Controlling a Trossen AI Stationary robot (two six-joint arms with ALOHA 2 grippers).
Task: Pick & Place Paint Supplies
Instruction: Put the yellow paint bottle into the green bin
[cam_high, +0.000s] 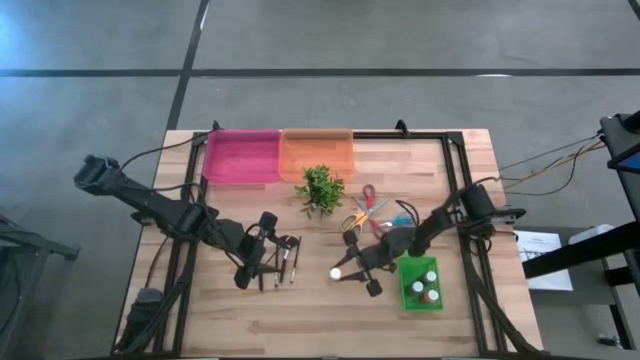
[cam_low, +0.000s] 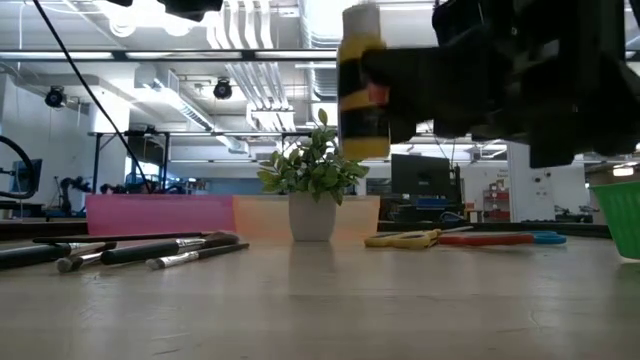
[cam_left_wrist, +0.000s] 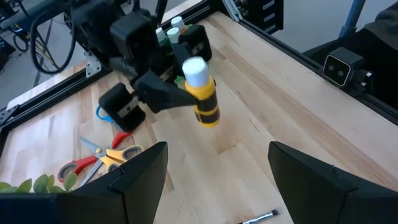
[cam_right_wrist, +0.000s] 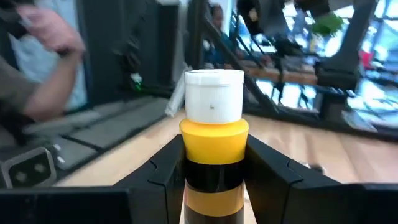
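Note:
My right gripper (cam_high: 347, 271) is shut on a yellow paint bottle (cam_left_wrist: 203, 93) with black bands and a white cap (cam_high: 336, 272), held above the table's middle, left of the green bin (cam_high: 421, 285). Several thin dark-handled brushes (cam_high: 285, 258) lie flat on the wood, one with a fluffy brown head (cam_low: 222, 240). My left gripper (cam_high: 262, 250) hovers open just left of the brushes, with nothing between its fingers (cam_left_wrist: 140, 177). Small capped bottles (cam_high: 430, 283) stand in the green bin. My right gripper pinches the yellow bottle's body between its two fingers, at the black band (cam_right_wrist: 214, 180) just below the yellow shoulder. The fingers come level from the table's right side. The bottle stands upright, cap up, its bottom (cam_low: 362, 155) lifted clear of the table.
A pink tray (cam_high: 242, 156) and an orange tray (cam_high: 317, 154) stand at the far edge. A small leafy plant (cam_high: 321, 188) and scissors (cam_high: 365, 210) lie between them and the grippers. A person's hand (cam_right_wrist: 53, 31) shows beyond the table. Bare wood lies along the near edge.

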